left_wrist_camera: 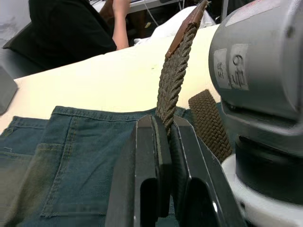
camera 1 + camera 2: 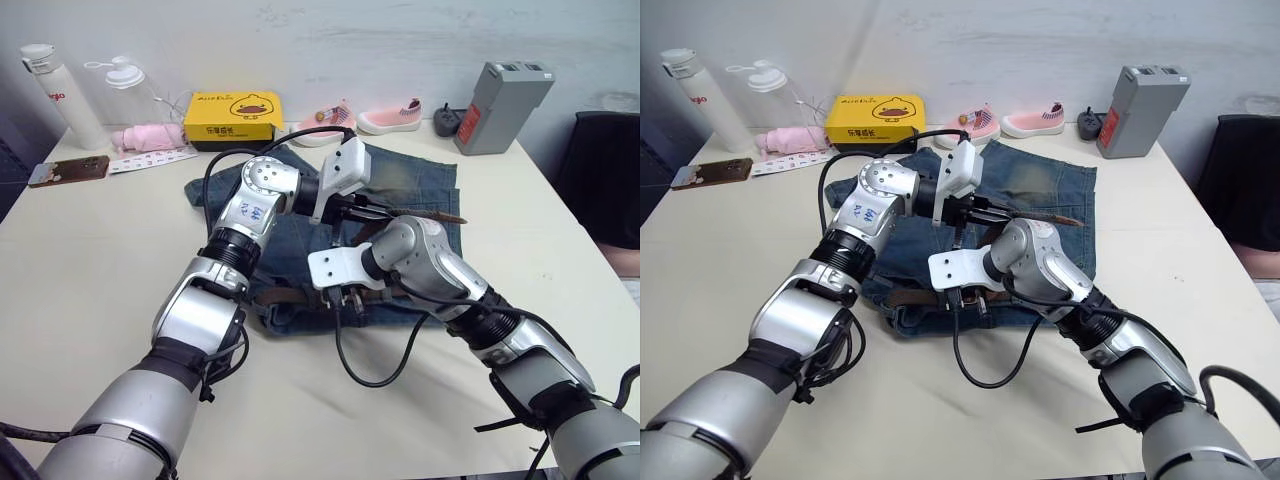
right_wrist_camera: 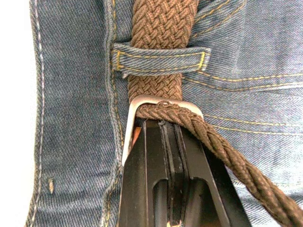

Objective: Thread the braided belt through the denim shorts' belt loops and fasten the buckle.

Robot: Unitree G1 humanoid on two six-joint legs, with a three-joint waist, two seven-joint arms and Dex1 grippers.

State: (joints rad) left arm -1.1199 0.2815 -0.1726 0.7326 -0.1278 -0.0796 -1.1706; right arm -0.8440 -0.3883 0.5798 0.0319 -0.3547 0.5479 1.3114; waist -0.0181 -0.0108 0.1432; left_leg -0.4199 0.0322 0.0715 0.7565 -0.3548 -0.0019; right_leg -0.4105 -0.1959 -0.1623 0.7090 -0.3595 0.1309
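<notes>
On the cream table (image 2: 90, 260) the right gripper (image 3: 163, 124) works nearest the camera, its two black fingers closed together on the small silver rectangular metal buckle (image 3: 163, 101) of the long dark-brown braided belt (image 3: 163, 28), down at the waistband edge of the wide blue denim shorts (image 2: 410, 180); in the right wrist view the belt runs under a short denim belt loop (image 3: 161, 59) with tan stitching just beyond the buckle, and a second stretch of the braid passes over the buckle frame and slants away beside the fingers; at about 12 o'clock from that gripper the left gripper (image 1: 163, 124) is clamped on the belt's free end, which rises from between its fingers, tilted, to a tan tip (image 2: 445, 216) held above the shorts; the shorts lie spread flat mid-table, faded patch toward the far side; beyond them, along the far edge, stand a yellow box with a duck picture (image 2: 233, 117) at 11 o'clock, a pair of small pink shoes (image 2: 365, 122) at 12, a grey rectangular block (image 2: 503, 105) at 1, and a white bottle (image 2: 62, 95) far off at 10.
</notes>
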